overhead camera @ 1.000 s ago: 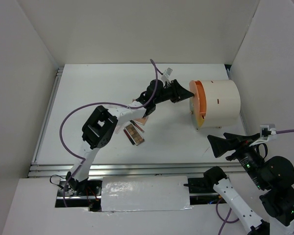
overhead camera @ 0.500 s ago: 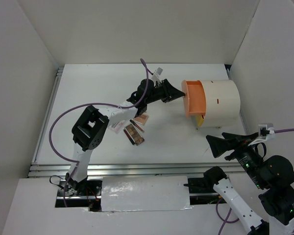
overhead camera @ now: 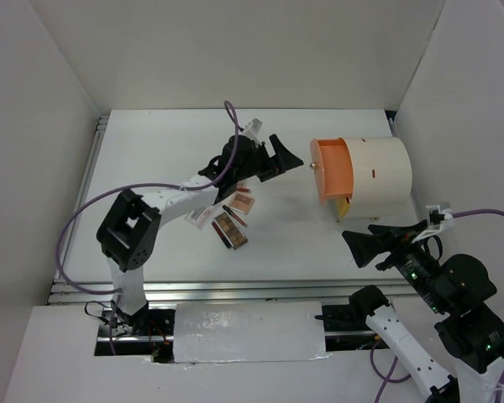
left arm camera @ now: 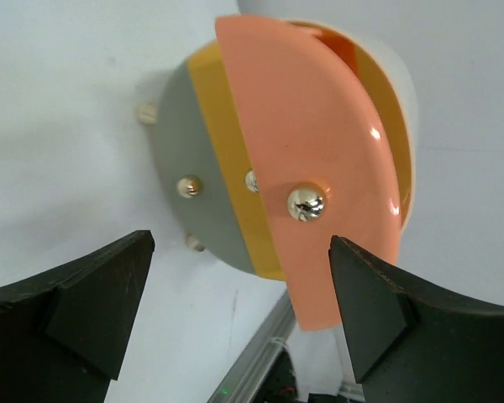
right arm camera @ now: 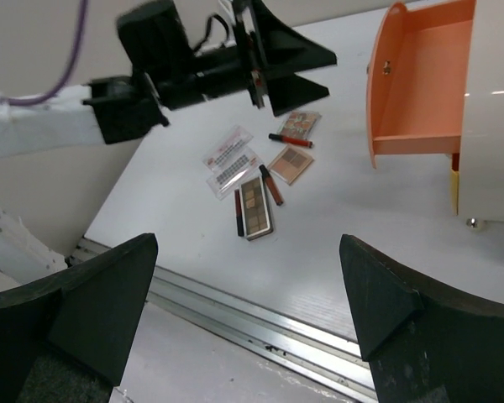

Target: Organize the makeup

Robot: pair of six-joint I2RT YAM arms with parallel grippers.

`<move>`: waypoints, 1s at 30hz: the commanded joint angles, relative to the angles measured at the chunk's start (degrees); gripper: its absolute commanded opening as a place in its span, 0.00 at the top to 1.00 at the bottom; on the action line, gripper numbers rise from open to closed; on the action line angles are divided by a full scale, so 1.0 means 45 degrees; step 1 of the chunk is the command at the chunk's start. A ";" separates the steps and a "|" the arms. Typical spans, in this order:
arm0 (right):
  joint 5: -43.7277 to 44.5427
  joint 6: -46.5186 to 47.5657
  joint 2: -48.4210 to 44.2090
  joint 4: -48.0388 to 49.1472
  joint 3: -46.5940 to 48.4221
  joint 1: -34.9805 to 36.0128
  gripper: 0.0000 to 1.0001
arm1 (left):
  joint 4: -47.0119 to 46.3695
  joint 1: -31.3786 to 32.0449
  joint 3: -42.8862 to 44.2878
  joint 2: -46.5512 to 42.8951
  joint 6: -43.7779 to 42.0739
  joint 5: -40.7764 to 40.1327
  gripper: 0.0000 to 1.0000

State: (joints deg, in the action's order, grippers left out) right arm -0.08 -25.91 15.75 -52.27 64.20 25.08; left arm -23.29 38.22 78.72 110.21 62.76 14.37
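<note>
The makeup lies in a loose cluster mid-table: a brown-pan palette (overhead camera: 229, 228) (right arm camera: 255, 206), a pink palette (overhead camera: 244, 202) (right arm camera: 291, 164), white packets (overhead camera: 203, 215) (right arm camera: 232, 159) and thin dark and red sticks (overhead camera: 235, 210) (right arm camera: 272, 185). My left gripper (overhead camera: 290, 155) (left arm camera: 241, 252) hovers open between the cluster and the orange drawer (overhead camera: 329, 172) (left arm camera: 319, 134). The drawer's shiny knob (left arm camera: 306, 202) sits just ahead of the jaws, untouched. My right gripper (overhead camera: 353, 248) (right arm camera: 249, 248) hangs open over the near right, holding nothing.
The drawer stands pulled out of the white cylinder (overhead camera: 378, 172) (right arm camera: 496, 109), and its inside (right arm camera: 420, 92) shows nothing in it. A yellow front (left arm camera: 218, 126) and a grey front (left arm camera: 181, 143) sit below it. Metal rails (overhead camera: 235, 290) run along the table's near edge.
My left gripper pulled the orange drawer out, then opened, let go of the knob and backed off to the left. The right arm shifted slightly left.
</note>
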 commanded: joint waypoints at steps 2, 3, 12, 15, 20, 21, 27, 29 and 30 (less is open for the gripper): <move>-0.1792 0.0231 0.1400 0.1865 -0.0730 -0.0046 0.06 | 0.5189 -0.0094 0.0552 -0.2984 -0.1817 -0.4288 0.01; -0.2225 0.0173 0.2196 0.2140 -0.0887 -0.0066 0.08 | 0.6510 -0.0114 0.0863 -0.3355 -0.1934 -0.5273 0.01; -0.1572 -0.0200 0.8889 0.5639 -0.1263 0.3462 0.34 | 1.7008 -0.1264 0.0148 -0.8101 -0.1583 -1.2098 0.01; 0.1607 -0.0082 1.1709 0.5638 0.0085 0.5613 0.32 | 1.7496 -0.1597 -0.1629 -1.0693 -0.2636 -1.1768 0.01; 0.2730 0.0074 1.6273 0.6205 0.1336 0.6534 0.33 | 1.8300 -0.1754 -0.2745 -1.3372 -0.4273 -1.1963 0.01; 0.2906 0.0094 1.6827 0.6244 0.1802 0.6594 0.33 | 1.8242 -0.1774 -0.2824 -1.3746 -0.4588 -1.2137 0.01; 0.3201 0.0406 1.9800 0.6381 0.3347 0.6809 0.32 | 1.5978 -0.1793 -0.4758 -1.7145 -0.5684 -1.1575 0.01; 0.2987 0.0446 2.0113 0.6537 0.3563 0.6829 0.34 | 1.5840 -0.1832 -0.4992 -1.7847 -0.5550 -1.1708 0.01; 0.2889 0.0484 2.0210 0.6557 0.3777 0.6848 0.34 | 1.5878 -0.1852 -0.5051 -1.7948 -0.5471 -1.1786 0.01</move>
State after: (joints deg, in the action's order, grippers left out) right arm 11.57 -24.91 107.53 -25.76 76.34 55.11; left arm 53.10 30.37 56.55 31.38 40.58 -38.30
